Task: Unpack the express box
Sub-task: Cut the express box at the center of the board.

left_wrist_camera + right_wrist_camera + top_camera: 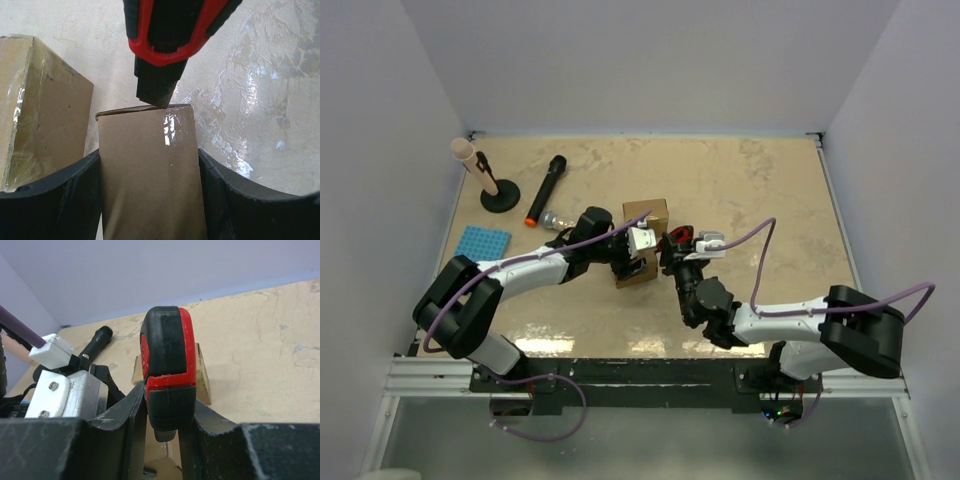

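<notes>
My left gripper is shut on a brown cardboard express box, one finger against each side. In the top view this gripper sits at mid-table with the box under it. A red and black box cutter stands upright in my right gripper, which is shut on its handle. The cutter's dark tip touches the far top edge of the held box. A second cardboard box, wrapped in clear tape, lies just left of the held one and shows behind it in the top view.
A black microphone with an orange ring lies at the back left. Beside it stands a round black base with a beige-headed stick. A blue studded tray and a small clear bottle lie near the left arm. Walls enclose the table.
</notes>
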